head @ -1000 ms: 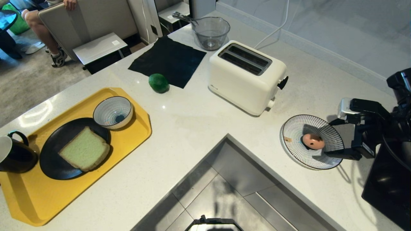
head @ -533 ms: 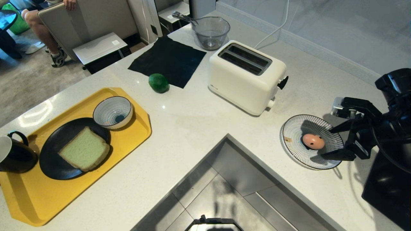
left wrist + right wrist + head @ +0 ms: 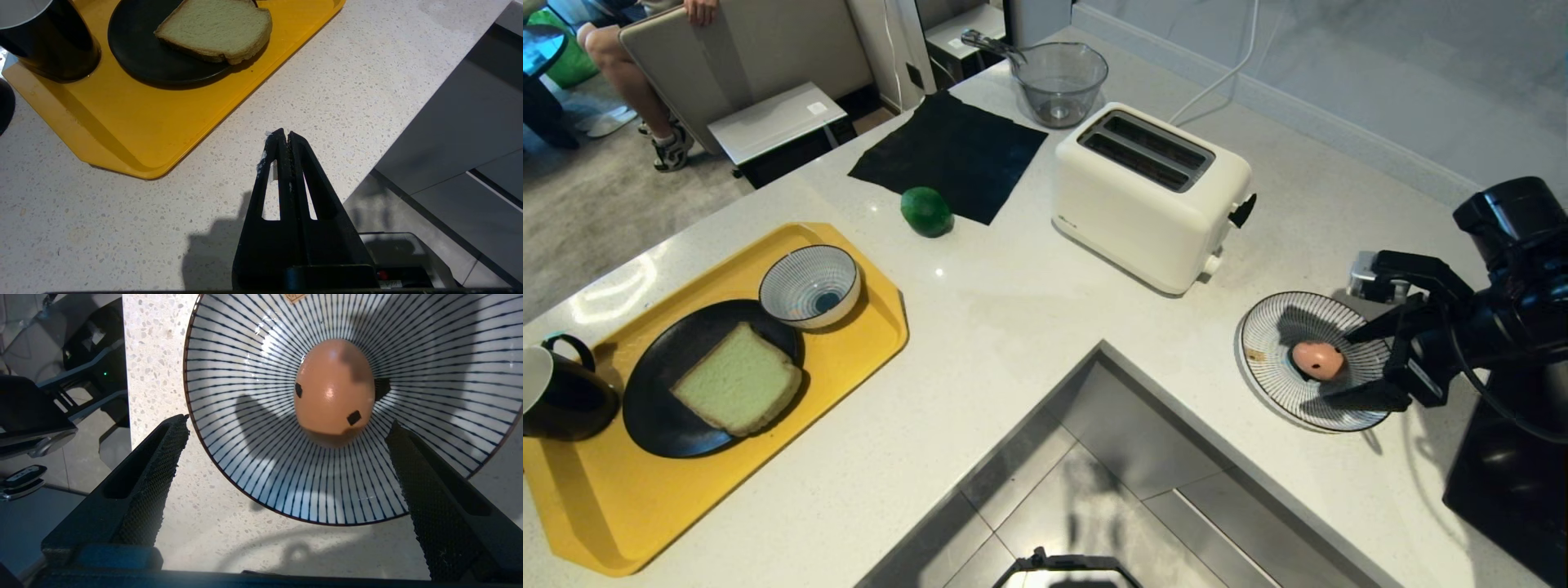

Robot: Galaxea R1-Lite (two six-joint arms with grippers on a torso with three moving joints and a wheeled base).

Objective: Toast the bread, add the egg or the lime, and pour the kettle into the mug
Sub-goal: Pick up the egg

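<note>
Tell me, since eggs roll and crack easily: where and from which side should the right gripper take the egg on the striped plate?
Grip the egg across its narrow middle, coming down from above. It lies on its side in the striped plate, and the open right gripper already brackets it, so the fingers would probably close on its rounded flanks.

Speckled stone-look counter (image 3: 1013, 310), glossy yellow plastic tray (image 3: 849, 343), smooth-shelled egg (image 3: 333, 390), matt black cloth (image 3: 947, 151)

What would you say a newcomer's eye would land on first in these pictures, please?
Probably the right end effector, open beside the egg on the striped plate at the counter's right. Next, the yellow tray at left carrying the pale green bread, then the white toaster mid-counter.
</note>
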